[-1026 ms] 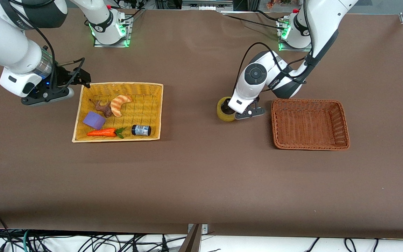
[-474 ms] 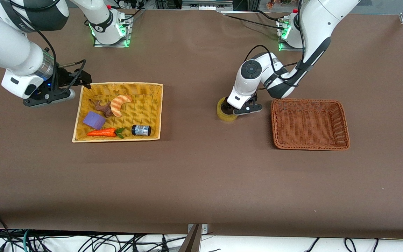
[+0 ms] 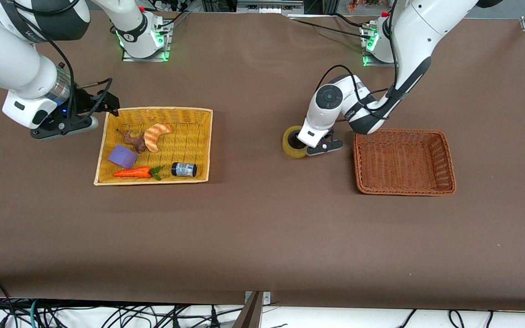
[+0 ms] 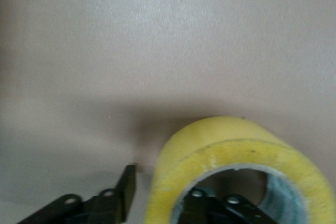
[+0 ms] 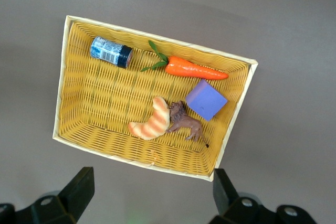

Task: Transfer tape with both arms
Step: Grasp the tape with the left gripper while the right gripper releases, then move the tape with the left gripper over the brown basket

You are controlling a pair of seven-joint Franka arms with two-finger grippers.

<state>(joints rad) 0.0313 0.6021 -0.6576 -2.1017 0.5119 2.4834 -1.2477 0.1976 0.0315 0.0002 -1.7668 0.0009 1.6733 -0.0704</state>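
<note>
The yellowish tape roll (image 3: 289, 145) lies flat on the brown table between the two baskets. My left gripper (image 3: 303, 143) is down on it. In the left wrist view the tape (image 4: 220, 142) fills the lower part. The left gripper (image 4: 164, 195) straddles the roll's wall, with one finger inside the hole and the outer finger (image 4: 127, 182) a small gap away from the wall, so it is open. My right gripper (image 3: 107, 104) is open and empty, high over the table beside the yellow basket (image 3: 153, 110) toward the right arm's end. It also shows in the right wrist view (image 5: 152, 182).
The yellow basket (image 5: 157, 39) holds a small black jar (image 3: 183, 169), a carrot (image 3: 132, 172), a purple block (image 3: 123, 156), a croissant (image 3: 155, 135) and a brown animal figure (image 3: 134, 140). An empty brown wicker basket (image 3: 404, 193) stands beside the tape toward the left arm's end.
The left arm's wrist has come down a little onto the tape. The tape has stayed on the table. The right arm has barely moved.
</note>
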